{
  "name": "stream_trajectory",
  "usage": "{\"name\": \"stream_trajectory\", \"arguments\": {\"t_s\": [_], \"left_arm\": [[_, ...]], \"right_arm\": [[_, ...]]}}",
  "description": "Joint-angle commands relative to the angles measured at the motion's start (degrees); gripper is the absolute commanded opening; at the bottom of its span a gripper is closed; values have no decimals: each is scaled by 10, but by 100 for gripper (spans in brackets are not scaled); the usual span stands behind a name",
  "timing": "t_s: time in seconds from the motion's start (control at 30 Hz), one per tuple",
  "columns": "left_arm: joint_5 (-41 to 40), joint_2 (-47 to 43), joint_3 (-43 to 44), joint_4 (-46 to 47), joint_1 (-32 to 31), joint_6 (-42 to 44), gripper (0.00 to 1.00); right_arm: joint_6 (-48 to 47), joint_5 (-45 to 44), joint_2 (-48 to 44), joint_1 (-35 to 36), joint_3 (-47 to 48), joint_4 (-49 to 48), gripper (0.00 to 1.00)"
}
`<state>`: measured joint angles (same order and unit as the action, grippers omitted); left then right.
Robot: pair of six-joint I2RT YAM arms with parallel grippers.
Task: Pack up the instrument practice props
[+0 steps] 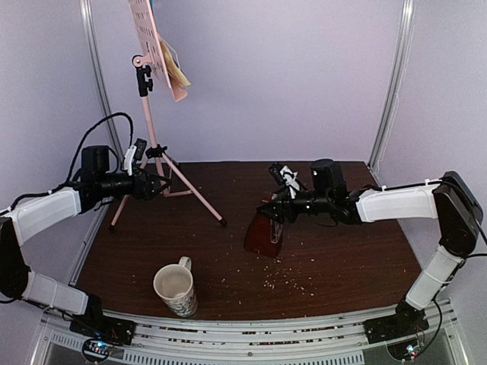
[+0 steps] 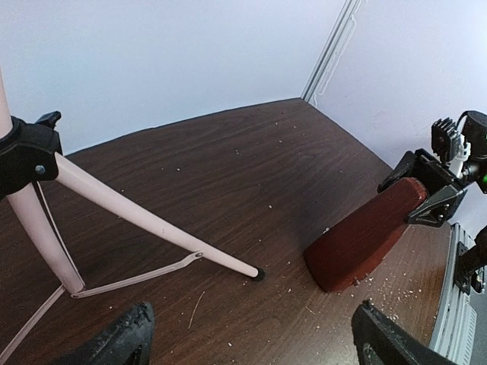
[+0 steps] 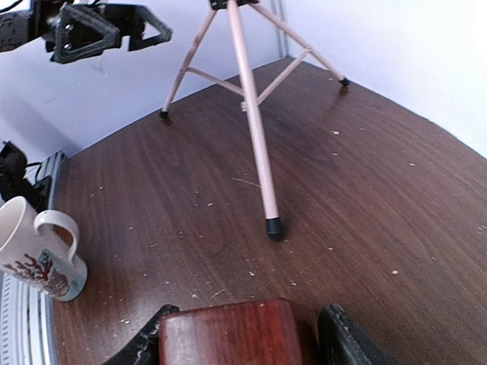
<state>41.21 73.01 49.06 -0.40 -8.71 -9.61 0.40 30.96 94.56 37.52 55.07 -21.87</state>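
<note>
The pink music stand (image 1: 151, 114) stands at the back left on its tripod legs (image 2: 152, 220), its perforated desk (image 1: 152, 38) tilted high up. Yellow and blue music sheets (image 1: 176, 67) rest on the desk. My left gripper (image 1: 161, 185) hovers open beside the tripod's lower pole, with nothing between its fingers (image 2: 114, 342). The dark red-brown metronome (image 1: 265, 236) sits mid-table, leaning. My right gripper (image 1: 272, 213) is clamped on its narrow top, a finger against each side of the metronome (image 3: 228, 334).
A cream patterned mug (image 1: 176, 289) stands near the front edge, left of centre, and shows in the right wrist view as the mug (image 3: 34, 251). Crumbs are scattered over the dark wooden table (image 1: 342, 258). Walls close in the back and both sides.
</note>
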Motion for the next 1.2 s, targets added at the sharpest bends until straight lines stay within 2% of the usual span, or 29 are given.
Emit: {"name": "stream_trajectory", "arguments": {"t_s": [0.0,0.2,0.4,0.57,0.77,0.8,0.9,0.97,1.17], "left_arm": [[-18,6,-3,19,4,-9,93],[-79,-23,-22,36,0,-40,91],[-214,-62,-64,75,-40,-148,91],[-277,-66,-97,155,-83,-244,90],[-287,2,-92,240,-98,-308,88],[-290,15,-87,251,-101,-312,88],[-298,67,-70,272,-105,-322,87],[-300,96,-61,289,-106,-333,86],[-305,165,-23,331,-113,-338,76]], "right_arm": [[60,-204,-47,3,-71,-61,59],[112,-452,-77,5,-94,-3,60],[171,-571,-95,-35,-115,47,60],[210,-611,-125,-87,-137,70,60],[225,-606,-140,-113,-122,109,64],[224,-605,-140,-113,-116,118,67],[218,-598,-148,-113,-96,144,86],[218,-590,-157,-113,-84,165,94],[230,-572,-197,-114,-61,224,99]]}}
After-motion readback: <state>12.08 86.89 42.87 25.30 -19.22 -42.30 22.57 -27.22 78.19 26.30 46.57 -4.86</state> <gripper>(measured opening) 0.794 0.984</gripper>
